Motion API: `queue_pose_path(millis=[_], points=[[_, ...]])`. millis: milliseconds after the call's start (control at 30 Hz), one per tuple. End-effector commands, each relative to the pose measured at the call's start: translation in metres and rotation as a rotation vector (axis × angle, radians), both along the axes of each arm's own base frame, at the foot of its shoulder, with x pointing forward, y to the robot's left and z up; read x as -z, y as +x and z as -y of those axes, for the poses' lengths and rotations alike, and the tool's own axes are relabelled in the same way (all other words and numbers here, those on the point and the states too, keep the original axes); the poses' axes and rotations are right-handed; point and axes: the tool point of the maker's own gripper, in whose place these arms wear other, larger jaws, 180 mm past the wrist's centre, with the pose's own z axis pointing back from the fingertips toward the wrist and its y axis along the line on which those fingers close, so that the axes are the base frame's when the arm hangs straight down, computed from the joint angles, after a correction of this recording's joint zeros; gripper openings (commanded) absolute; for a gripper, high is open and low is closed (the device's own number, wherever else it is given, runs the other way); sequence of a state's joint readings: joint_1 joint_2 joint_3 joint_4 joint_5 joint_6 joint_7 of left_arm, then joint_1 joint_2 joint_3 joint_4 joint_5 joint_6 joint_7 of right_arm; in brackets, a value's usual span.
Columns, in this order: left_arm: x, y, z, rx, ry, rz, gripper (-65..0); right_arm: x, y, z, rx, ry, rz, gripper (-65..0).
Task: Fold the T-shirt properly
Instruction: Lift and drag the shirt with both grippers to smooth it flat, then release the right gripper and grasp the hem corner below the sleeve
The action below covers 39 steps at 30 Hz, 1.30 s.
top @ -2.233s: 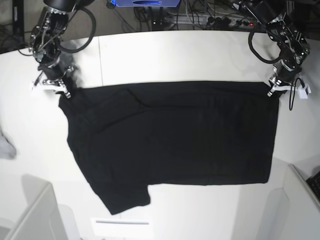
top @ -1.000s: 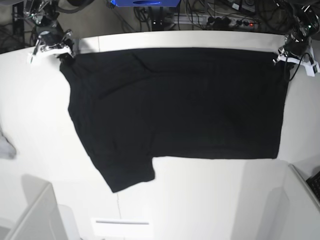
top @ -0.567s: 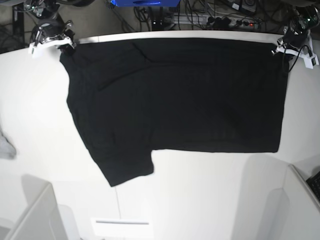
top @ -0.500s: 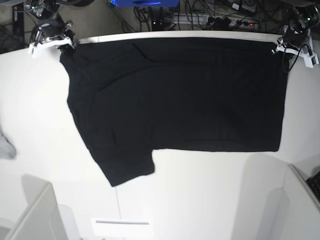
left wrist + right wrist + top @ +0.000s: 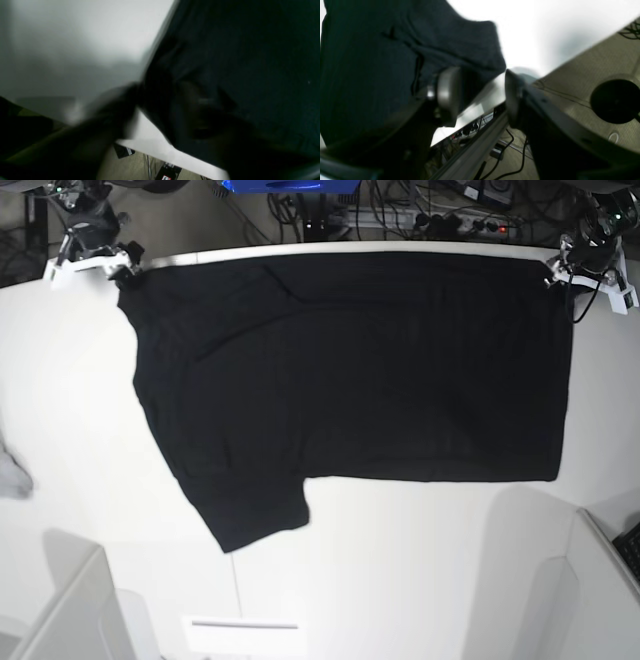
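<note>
Base view first: shows the T-shirt spread flat on the white table, plain black side up, far edge along the far rim, one sleeve pointing toward the near side. Places the right gripper at the far corner on this view's left and the left gripper at the far corner on its right, both too small here to judge the opening. Left wrist view next: gives only blur and dark cloth over pale table, so cannot tell whether those fingers are apart or hold the corner. Right wrist view last: shows the pads standing clearly apart, with bare table between them and the cloth corner lying just beside one pad, held by nothing. Judging from this, the laying-out seems about done and the release is in hand. To do it well: open fully, lift straight up and away from the corners without dragging the fabric, and check for a flat far edge before taking new hold for the first fold.
</note>
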State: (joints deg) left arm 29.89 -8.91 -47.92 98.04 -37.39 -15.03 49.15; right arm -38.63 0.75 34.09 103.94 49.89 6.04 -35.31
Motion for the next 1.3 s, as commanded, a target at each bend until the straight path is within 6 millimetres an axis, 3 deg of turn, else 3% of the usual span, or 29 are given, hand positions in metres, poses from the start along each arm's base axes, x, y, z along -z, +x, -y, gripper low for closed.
queue_pose_path(millis=[0, 133, 300, 433, 533, 567, 633, 700, 800, 1067, 1267], points=[[-0.011, 0.003, -0.007, 0.009, 0.03, 0.023, -21.2, -0.011, 0.004, 0.009, 0.002, -0.028, 0.033, -36.6], [-0.015, 0.0, -0.015, -0.016, 0.045, 0.03, -10.0, -0.013, -0.002, 0.023, 0.025, -0.04, 0.009, -36.6], [-0.061, -0.001, -0.046, -0.091, 0.159, 0.123, -10.0, -0.028, 0.005, 0.028, 0.019, -0.072, 0.045, -36.6], [-0.107, 0.013, -0.045, -0.063, 0.259, 0.215, -10.2, -0.044, 0.037, 0.024, -0.01, -0.084, 0.126, -36.5], [-0.115, 0.03, -0.045, -0.068, 0.259, 0.273, -10.5, -0.056, 0.07, 0.021, -0.056, -0.078, 0.179, -36.5], [-0.115, 0.033, -0.046, -0.073, 0.255, 0.28, -12.2, -0.06, 0.083, 0.017, -0.091, -0.072, 0.189, -36.5], [-0.116, 0.043, -0.041, -0.061, 0.244, 0.299, -21.7, -0.068, 0.106, 0.008, -0.156, -0.061, 0.207, -36.5], [-0.113, 0.049, -0.034, -0.035, 0.231, 0.298, -36.5, -0.071, 0.126, -0.002, -0.198, -0.042, 0.232, -36.5], [-0.109, 0.064, -0.02, 0.006, 0.208, 0.309, -64.0, -0.078, 0.16, -0.011, -0.251, -0.03, 0.271, -36.5], [-0.106, 0.074, -0.011, 0.034, 0.189, 0.316, -65.0, -0.076, 0.232, -0.016, -0.328, 0.004, 0.278, -36.5], [-0.106, 0.07, -0.013, 0.026, 0.194, 0.311, -65.0, -0.069, 0.271, -0.021, -0.369, 0.025, 0.24, -36.5]])
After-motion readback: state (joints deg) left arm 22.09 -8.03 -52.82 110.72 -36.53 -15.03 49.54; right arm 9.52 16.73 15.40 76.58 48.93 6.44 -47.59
